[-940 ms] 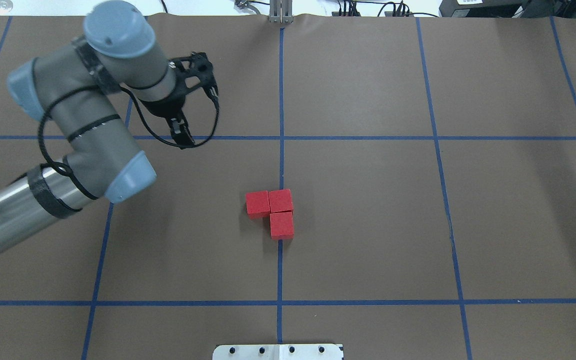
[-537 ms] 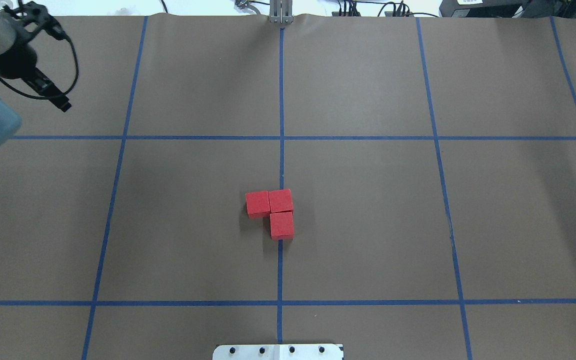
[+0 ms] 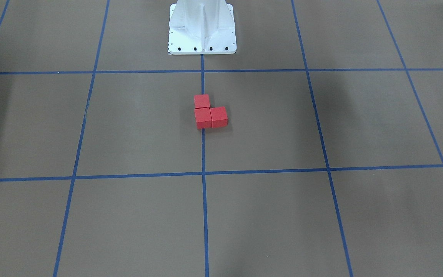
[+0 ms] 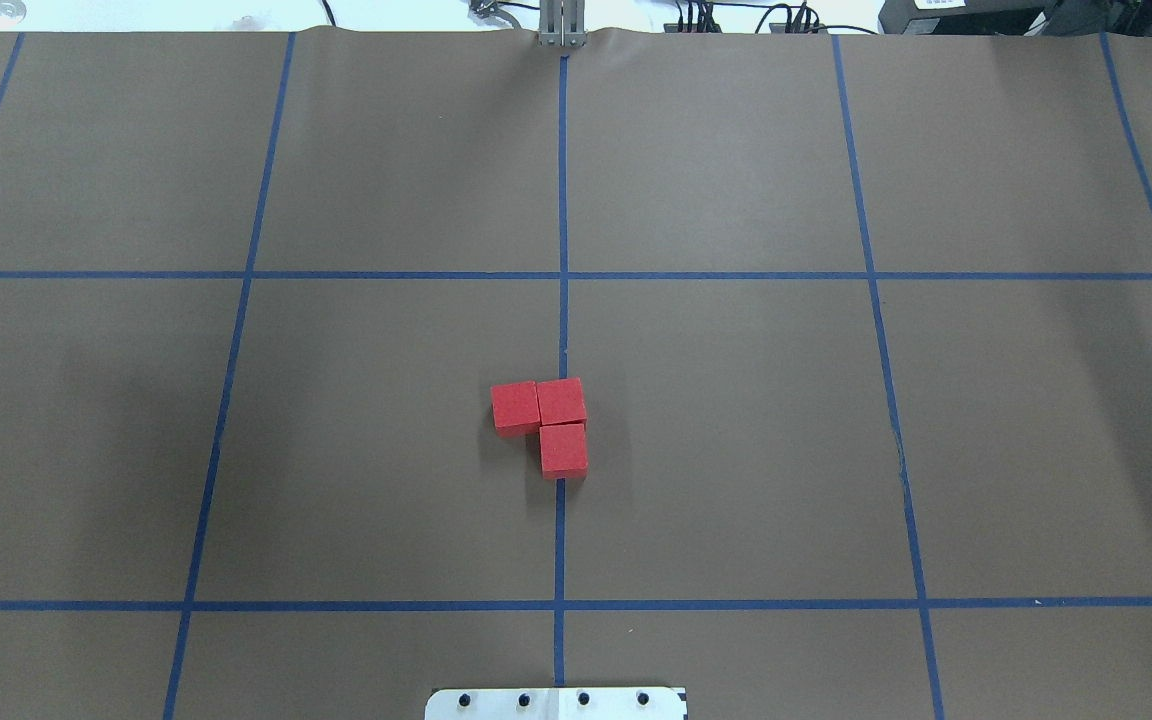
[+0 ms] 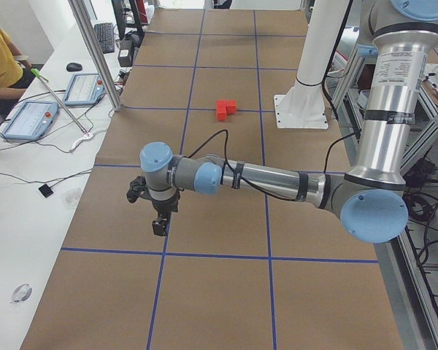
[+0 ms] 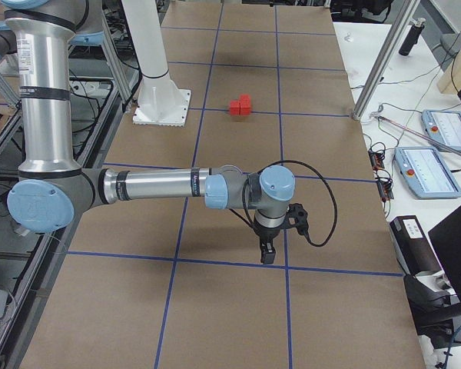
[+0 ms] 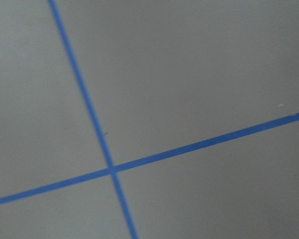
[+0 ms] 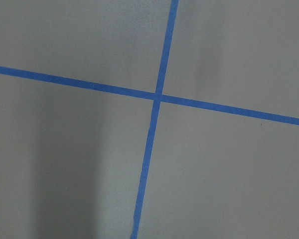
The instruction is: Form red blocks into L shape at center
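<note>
Front-facing and overhead views: 3 matte, plain-faced red blocks (image 3: 210, 112) sit face to face as an L at the brown, paper-like center (image 4: 626, 420), 2 of them astride the blue tape line (image 4: 562, 330), so the task looks complete. Side views: the left gripper (image 5: 159, 227) and the right gripper (image 6: 267, 254) hang well apart from the blocks, probably to leave the L undisturbed; their jaw opening cannot be told. Wrist views: only the smooth brown surface (image 7: 199, 64) and crossing tape, no block.

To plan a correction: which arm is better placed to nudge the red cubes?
Left, marginally. The three small matte red cubes already form an L spreading to the robot's left of the blue tape line. Left gripper and right gripper both hover far off.
</note>
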Controlling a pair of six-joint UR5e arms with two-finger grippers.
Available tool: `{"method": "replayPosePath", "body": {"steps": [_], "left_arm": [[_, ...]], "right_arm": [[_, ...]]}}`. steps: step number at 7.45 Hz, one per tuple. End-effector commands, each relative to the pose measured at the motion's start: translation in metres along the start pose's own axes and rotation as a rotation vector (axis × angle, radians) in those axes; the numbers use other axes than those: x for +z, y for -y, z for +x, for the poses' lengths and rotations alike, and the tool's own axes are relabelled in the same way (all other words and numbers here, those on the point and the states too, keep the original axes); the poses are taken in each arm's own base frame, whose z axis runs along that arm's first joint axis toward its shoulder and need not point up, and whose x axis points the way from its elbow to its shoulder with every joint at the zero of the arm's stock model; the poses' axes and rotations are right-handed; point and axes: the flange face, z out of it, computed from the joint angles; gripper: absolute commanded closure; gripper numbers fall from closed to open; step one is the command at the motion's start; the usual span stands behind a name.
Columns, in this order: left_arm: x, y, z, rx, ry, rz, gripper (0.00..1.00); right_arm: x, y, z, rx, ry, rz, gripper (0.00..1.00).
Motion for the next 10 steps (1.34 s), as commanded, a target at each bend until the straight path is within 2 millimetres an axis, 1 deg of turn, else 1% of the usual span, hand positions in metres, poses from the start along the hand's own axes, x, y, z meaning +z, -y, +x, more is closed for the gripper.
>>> {"method": "replayPosePath", "body": {"steps": [1,2,3,4,8,10], "left_arm": [[-0.021,-0.066,-0.060,-0.144,-0.042,0.040,0.00],[-0.031,-0.081,-0.059,-0.155,-0.076,0.060,0.00],[-0.031,-0.086,-0.057,-0.155,-0.078,0.060,0.00],[-0.032,-0.085,-0.056,-0.154,-0.078,0.061,0.00],[-0.036,-0.080,-0.051,-0.121,-0.075,0.090,0.00],[-0.036,-0.082,-0.051,-0.112,-0.074,0.101,0.00]], "right_arm": [[-0.004,-0.002,0.006,0.012,-0.004,0.008,0.01],[-0.002,-0.003,0.008,0.025,-0.004,0.005,0.01],[-0.001,-0.003,0.012,0.033,-0.002,0.002,0.01],[-0.005,-0.002,0.015,0.039,-0.003,0.011,0.01],[-0.003,-0.009,0.020,0.055,0.001,0.005,0.01],[-0.002,-0.012,0.022,0.060,0.002,0.003,0.01]]}}
